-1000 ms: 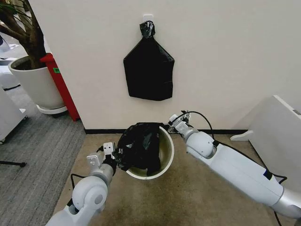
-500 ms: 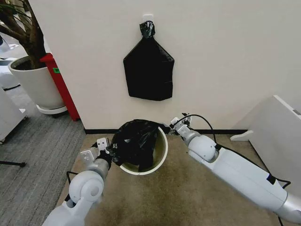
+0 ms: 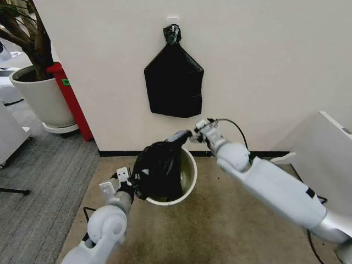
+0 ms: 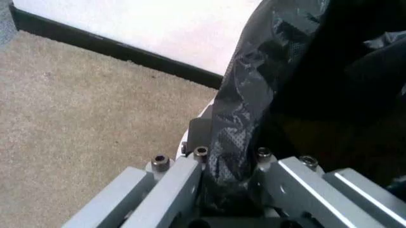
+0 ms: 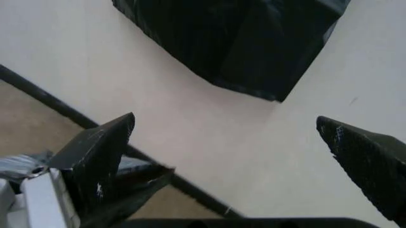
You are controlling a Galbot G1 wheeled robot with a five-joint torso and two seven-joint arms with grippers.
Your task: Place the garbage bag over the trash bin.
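The cream-white trash bin [image 3: 192,166] stands on the carpet close to the wall. The black garbage bag [image 3: 157,168] hangs over the bin's left rim and down inside it. My left gripper [image 3: 130,184] is at that left side, shut on the bag's edge; the left wrist view shows the plastic [image 4: 247,109] pinched between its jaws [image 4: 231,166]. My right gripper [image 3: 192,132] hovers above the bin's far rim, near the wall. Its black fingers [image 5: 95,152] stand wide apart. A strip of the bag [image 5: 136,183] rises to one finger and lies against it.
A flat black knotted bundle [image 3: 174,82] hangs from a hook on the wall just above the bin. A large white plant pot [image 3: 41,99] and a red panel [image 3: 69,96] stand at the left. A white cabinet [image 3: 324,159] is at the right.
My right gripper has risen toward the wall, drawing a strip of the bag up with it. The left gripper stayed on the bag's edge while bin and bag shifted slightly.
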